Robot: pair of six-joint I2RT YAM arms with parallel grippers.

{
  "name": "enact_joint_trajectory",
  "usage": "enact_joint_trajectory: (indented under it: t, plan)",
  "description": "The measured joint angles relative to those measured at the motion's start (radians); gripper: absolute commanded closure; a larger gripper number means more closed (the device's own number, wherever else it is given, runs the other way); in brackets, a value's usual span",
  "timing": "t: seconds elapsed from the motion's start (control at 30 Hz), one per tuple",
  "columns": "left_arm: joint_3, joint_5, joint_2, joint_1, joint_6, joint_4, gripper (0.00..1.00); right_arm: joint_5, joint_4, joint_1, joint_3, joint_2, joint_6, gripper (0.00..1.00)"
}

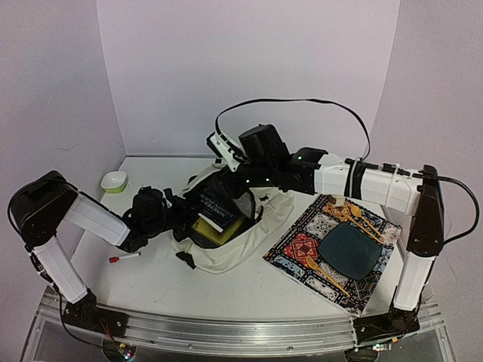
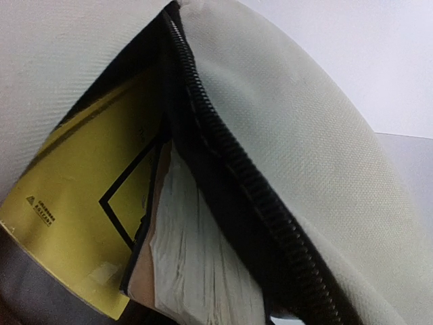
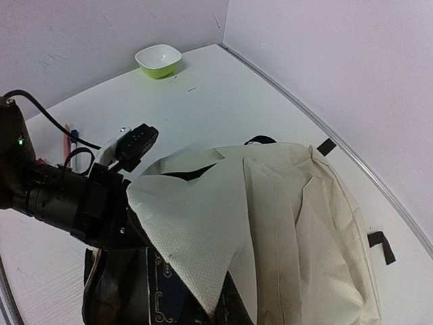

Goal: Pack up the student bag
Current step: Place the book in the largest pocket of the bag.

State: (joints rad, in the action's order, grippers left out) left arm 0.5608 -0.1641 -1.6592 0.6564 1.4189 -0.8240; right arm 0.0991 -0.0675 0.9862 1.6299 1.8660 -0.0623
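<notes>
The cream student bag [image 1: 240,247] lies mid-table with its mouth held open. Inside it a dark book [image 1: 220,208] rests on a yellow book [image 1: 210,231]. My left gripper [image 1: 179,219] is at the left rim of the mouth, shut on the fabric. The left wrist view is filled by the bag's cream cloth [image 2: 304,135], the black zipper [image 2: 230,149], the yellow book [image 2: 74,223] and white page edges [image 2: 196,257]; no fingers show. My right gripper [image 1: 246,184] pinches the upper flap [image 3: 196,223] and holds it up above the dark book [image 3: 161,292].
A green and white bowl [image 1: 114,181] stands at the back left. A red-tipped pen [image 1: 124,258] lies near the left arm. To the right is a patterned placemat [image 1: 296,246] with a dark plate [image 1: 349,251] and wooden cutlery [image 1: 361,219].
</notes>
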Motion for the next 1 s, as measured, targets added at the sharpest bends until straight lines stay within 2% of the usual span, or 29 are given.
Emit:
enact_joint_trajectory:
  t: [0.13,0.23,0.43,0.6,0.8,0.9,1.0]
  plan:
    - [0.028,0.042,-0.06,0.02,0.012,-0.028,0.99,-0.005,-0.009,0.004,-0.008,0.0,0.007,1.0]
    - [0.04,0.06,-0.121,0.033,0.041,-0.067,0.92,-0.005,-0.017,0.005,-0.019,-0.002,0.008,0.99]
    - [0.037,0.097,-0.155,0.059,0.067,-0.1,0.61,-0.002,-0.02,0.007,-0.04,-0.004,0.012,0.91]
    - [-0.002,0.114,-0.153,0.064,0.073,-0.122,0.41,-0.002,-0.028,0.008,-0.042,-0.005,0.019,0.88]
    - [-0.101,0.121,-0.072,0.064,0.068,-0.11,0.29,-0.011,-0.03,0.009,-0.042,-0.005,0.033,0.87]
    - [-0.136,0.123,0.019,0.065,0.051,-0.069,0.27,-0.018,-0.029,0.009,-0.042,-0.005,0.037,0.87]
    - [-0.141,0.124,0.105,0.07,0.022,-0.005,0.29,-0.026,-0.029,0.01,-0.043,-0.005,0.052,0.87]
